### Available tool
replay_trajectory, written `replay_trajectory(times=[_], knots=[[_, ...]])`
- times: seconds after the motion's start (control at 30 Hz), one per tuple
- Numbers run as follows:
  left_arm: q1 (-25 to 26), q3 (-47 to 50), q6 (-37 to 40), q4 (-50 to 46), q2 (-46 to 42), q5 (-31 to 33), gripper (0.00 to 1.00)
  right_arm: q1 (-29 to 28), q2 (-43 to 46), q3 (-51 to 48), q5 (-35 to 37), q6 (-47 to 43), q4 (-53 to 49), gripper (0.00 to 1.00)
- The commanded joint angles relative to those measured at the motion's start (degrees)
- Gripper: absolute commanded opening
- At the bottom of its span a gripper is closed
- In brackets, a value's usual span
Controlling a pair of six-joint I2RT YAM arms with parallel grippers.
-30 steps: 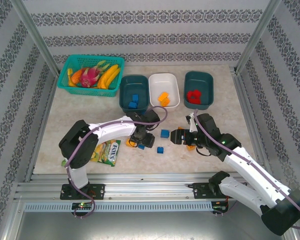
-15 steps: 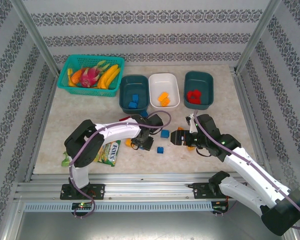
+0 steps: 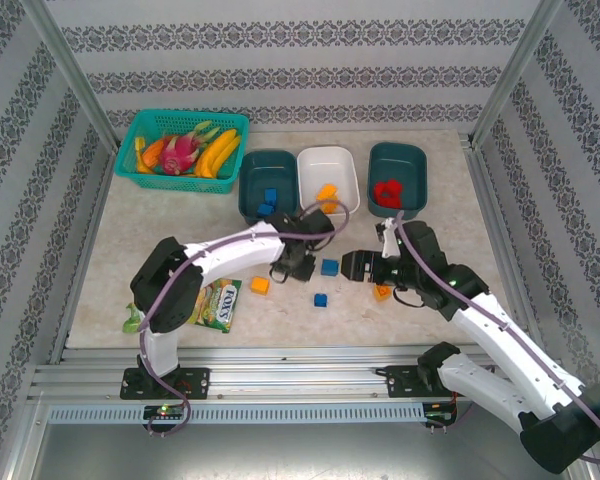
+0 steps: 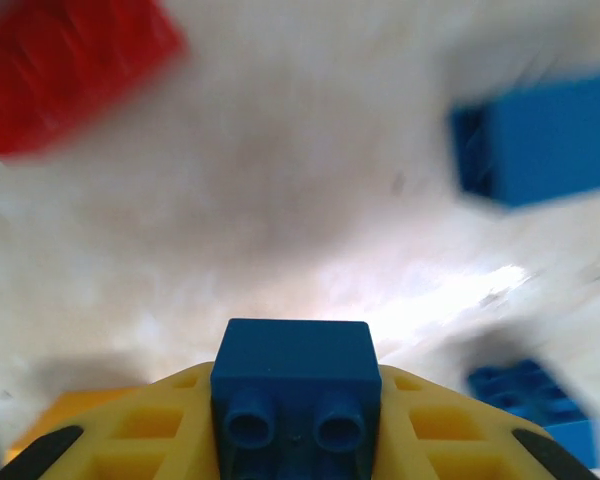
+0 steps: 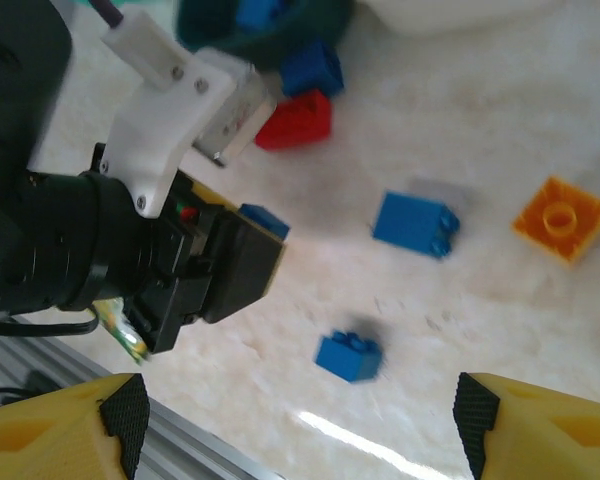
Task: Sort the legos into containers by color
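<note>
The left gripper [image 3: 296, 264] pinches a blue brick [image 4: 292, 372] low over the bench [image 3: 160, 230]. The left teal tub [image 3: 268, 157], already holding blue bricks, lies far and slightly left, nearest this arm. The right gripper [image 3: 356, 267] hangs spread. Over the last second the left jaws have closed and shifted right, uncovering an orange brick [image 3: 260, 285].

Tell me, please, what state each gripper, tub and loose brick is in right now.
Left gripper: shut on a small blue plastic lego brick.
Right gripper: open, empty.
Left dark teal plastic tub: holds blue bricks.
White plastic tub: holds orange bricks.
Right dark teal plastic tub: holds red bricks.
Orange plastic brick: loose on the table.
</note>
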State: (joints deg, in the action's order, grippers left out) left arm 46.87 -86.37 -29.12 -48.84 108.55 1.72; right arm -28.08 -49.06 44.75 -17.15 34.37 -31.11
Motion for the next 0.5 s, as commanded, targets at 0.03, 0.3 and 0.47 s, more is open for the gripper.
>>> replay_trajectory(times=[0.03, 0.3, 0.47], knots=[[-7.02, -9.69, 0.14, -2.94, -3.18, -0.61, 0.31, 2.11, -2.67, 6.78, -2.3, 1.33, 4.8, 0.82], [-18.7, -19.04, 1.46, 3.16, 4.86, -9.95, 0.3, 3.81, -12.96, 13.09, -3.95, 2.96, 8.92, 0.82], [-21.69, -25.64, 1.56, 4.43, 13.98, -15.1, 0.3, 3.99, -17.89, 14.84, -6.31, 5.39, 12.99, 0.82]])
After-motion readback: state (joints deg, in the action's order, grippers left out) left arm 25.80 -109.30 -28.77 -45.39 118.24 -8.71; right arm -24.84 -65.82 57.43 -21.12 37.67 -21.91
